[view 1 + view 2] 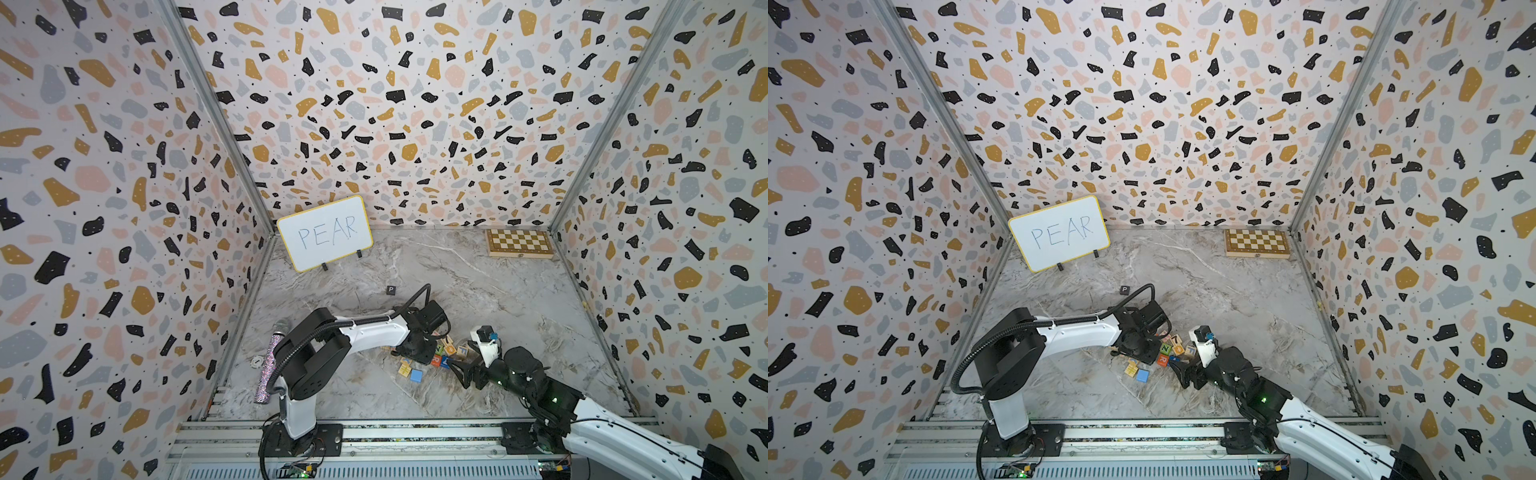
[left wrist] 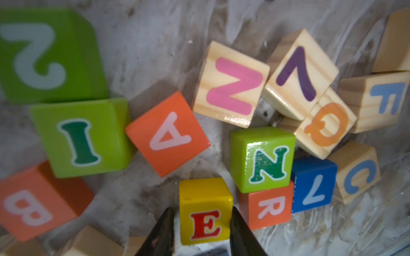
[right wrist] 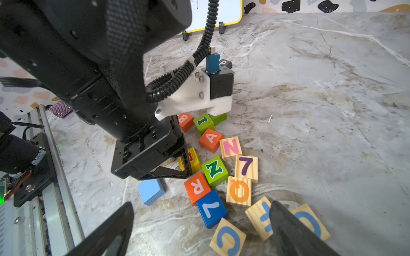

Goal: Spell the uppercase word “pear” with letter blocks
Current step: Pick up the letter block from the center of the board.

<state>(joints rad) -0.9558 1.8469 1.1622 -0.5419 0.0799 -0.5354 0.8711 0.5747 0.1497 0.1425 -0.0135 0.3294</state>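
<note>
My left gripper (image 2: 202, 209) stands over the pile of letter blocks with its jaws either side of the yellow E block (image 2: 205, 210). One finger touches the block and a thin gap shows at the other. The red-orange R block (image 2: 266, 205) lies right beside it, under a green N block (image 2: 263, 159). The red-orange A block (image 2: 168, 134) lies a little further off. The black P block (image 1: 390, 289) sits alone toward the whiteboard. My right gripper (image 3: 202, 203) hovers wide open and empty at the near edge of the pile.
The other blocks, among them a blue 7 (image 3: 210, 208) and a light-blue one (image 3: 152, 191), crowd round the pile. The whiteboard (image 1: 325, 232) stands at the back left and a chessboard (image 1: 519, 243) at the back right. A glittery microphone (image 1: 268, 365) lies by the left wall.
</note>
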